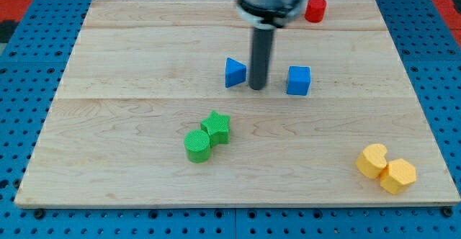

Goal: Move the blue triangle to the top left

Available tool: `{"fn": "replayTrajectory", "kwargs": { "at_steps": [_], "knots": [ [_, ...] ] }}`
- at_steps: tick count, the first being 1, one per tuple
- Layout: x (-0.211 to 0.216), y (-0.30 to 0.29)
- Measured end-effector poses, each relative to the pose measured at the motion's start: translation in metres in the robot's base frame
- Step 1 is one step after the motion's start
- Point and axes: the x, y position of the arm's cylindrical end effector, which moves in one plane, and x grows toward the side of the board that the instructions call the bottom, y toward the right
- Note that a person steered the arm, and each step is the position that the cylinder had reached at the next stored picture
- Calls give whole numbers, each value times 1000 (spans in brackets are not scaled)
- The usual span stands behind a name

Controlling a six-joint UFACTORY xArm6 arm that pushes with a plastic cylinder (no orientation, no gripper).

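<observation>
Desk (130,59): pale wood board on blue pegboard.
Blue triangle (235,73): near the middle, apex pointing to the view's right.
My tip (258,88): just right of triangle; no hand fitted.
Blue cube (298,80): right of tip.

A single camera looks down at a steep angle from beyond the view's bottom edge, facing toward the view's top. It stands far enough back to take in nearly the whole wooden surface (130,152), with blue perforated base (21,124) around it.
</observation>
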Motion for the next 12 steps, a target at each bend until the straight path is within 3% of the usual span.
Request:
{"fn": "replayTrajectory", "kwargs": {
  "at_steps": [2, 4, 5, 8, 9, 10, 11, 12],
  "knots": [
    [-55, -109],
    [-20, -76],
    [-31, -51],
    [-162, -189],
    [-133, -109],
    [-148, -62],
    [-180, -75],
    [-183, -114]
  ]
}}
